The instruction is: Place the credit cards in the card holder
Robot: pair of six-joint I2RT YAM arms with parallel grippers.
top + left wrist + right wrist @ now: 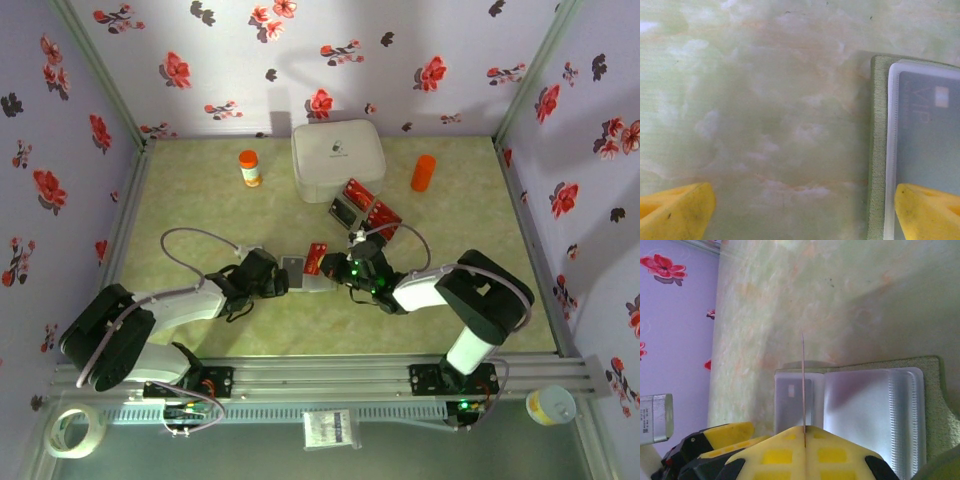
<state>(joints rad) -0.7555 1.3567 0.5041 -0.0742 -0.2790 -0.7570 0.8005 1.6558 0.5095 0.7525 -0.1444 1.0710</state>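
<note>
1. The right gripper [804, 436] was clenched on one credit card [803, 385], which showed edge-on as a thin upright line. It was held just above the open card holder [865, 410], which lay flat on the table [200, 200] between the two arms.
2. The left gripper [800, 212] was spread wide and grasped nothing. One yellow finger [925, 212] hung over the holder's olive edge and the other over bare table.
3. The card would likely handle as light, stiff and glossy, so slippery. A pinch at one edge, as here, left the far edge free to enter a sleeve.
4. The holder looked soft and light and apt to slide, so pressing down on its rim would steady it.
5. Count:
   - one holder
   - one card gripped
   - one grey card [927, 130] already sleeved
   - loose cards [365, 212] beside the white box [338, 160], seemingly four, though they overlapped
</note>
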